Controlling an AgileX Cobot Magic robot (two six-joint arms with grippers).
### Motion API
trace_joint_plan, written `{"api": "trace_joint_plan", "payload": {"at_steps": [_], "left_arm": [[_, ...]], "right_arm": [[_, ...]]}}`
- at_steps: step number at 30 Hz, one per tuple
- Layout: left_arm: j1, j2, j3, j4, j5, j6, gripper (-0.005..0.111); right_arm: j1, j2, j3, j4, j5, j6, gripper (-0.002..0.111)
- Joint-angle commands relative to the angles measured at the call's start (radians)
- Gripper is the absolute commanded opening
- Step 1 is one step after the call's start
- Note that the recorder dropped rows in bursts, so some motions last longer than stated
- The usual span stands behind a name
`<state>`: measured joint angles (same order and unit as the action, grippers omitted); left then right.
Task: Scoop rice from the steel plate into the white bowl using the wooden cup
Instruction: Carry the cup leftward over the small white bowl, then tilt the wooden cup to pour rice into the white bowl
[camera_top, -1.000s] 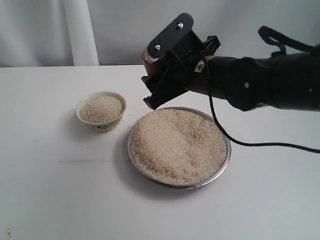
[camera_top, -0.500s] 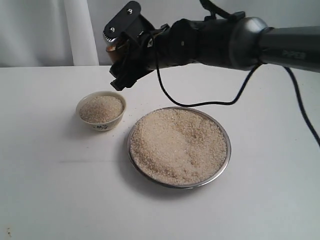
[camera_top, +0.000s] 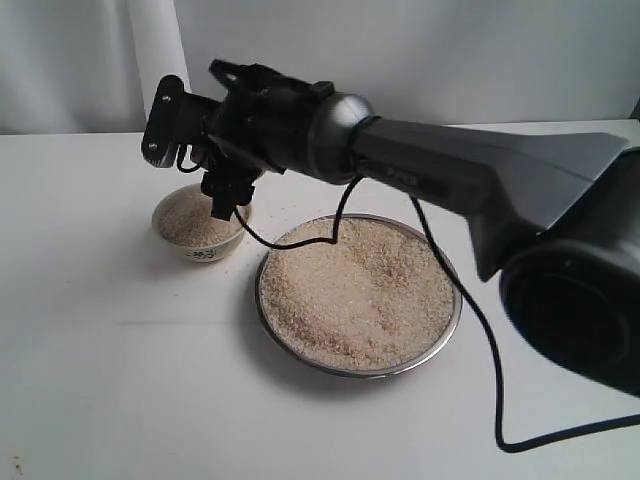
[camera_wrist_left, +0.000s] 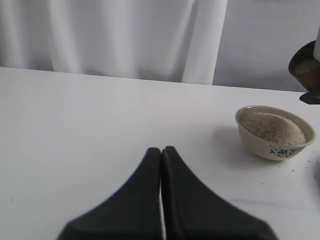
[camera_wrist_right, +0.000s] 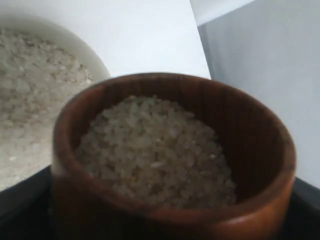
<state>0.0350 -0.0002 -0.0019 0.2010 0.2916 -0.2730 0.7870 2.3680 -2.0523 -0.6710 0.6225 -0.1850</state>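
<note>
My right gripper (camera_top: 200, 170) reaches across the table and hangs just above the white bowl (camera_top: 200, 228), shut on the wooden cup (camera_wrist_right: 170, 165). The cup is filled with rice (camera_wrist_right: 155, 150) and its dark wall shows on the far side. Below it lies the bowl (camera_wrist_right: 97, 65), heaped with rice (camera_wrist_right: 30, 100). The steel plate (camera_top: 452, 318) holds a broad mound of rice (camera_top: 350, 285). From the left wrist view the bowl (camera_wrist_left: 275, 145) stands off to one side with the cup (camera_wrist_left: 304, 67) above it. My left gripper (camera_wrist_left: 161, 150) is shut and holds nothing.
A few loose grains lie on the white table between bowl and plate (camera_top: 272, 208). A black cable (camera_top: 480, 340) trails from the right arm over the plate and down to the table's front right. A pale curtain (camera_wrist_left: 125, 35) backs the table.
The right arm has swung left with the cup, from over the plate's far rim to above the white bowl, and come lower. The left gripper's earlier state is not shown.
</note>
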Motion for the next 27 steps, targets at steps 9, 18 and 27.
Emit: {"api": "trace_joint_plan", "payload": {"at_steps": [9,18,27], "left_arm": [[-0.005,0.0,0.002,-0.005,-0.007,-0.002,0.0],[-0.005,0.0,0.002,-0.005,-0.007,-0.002,0.0],[-0.005,0.0,0.002,-0.005,-0.007,-0.004,0.0]], "right_arm": [[0.049,0.133,-0.184,-0.284,0.176,0.005,0.0],[0.059,0.168,-0.184,-0.358,0.193,-0.087,0.0],[0.083,0.175,-0.184,-0.425,0.196,-0.168,0.0]]}}
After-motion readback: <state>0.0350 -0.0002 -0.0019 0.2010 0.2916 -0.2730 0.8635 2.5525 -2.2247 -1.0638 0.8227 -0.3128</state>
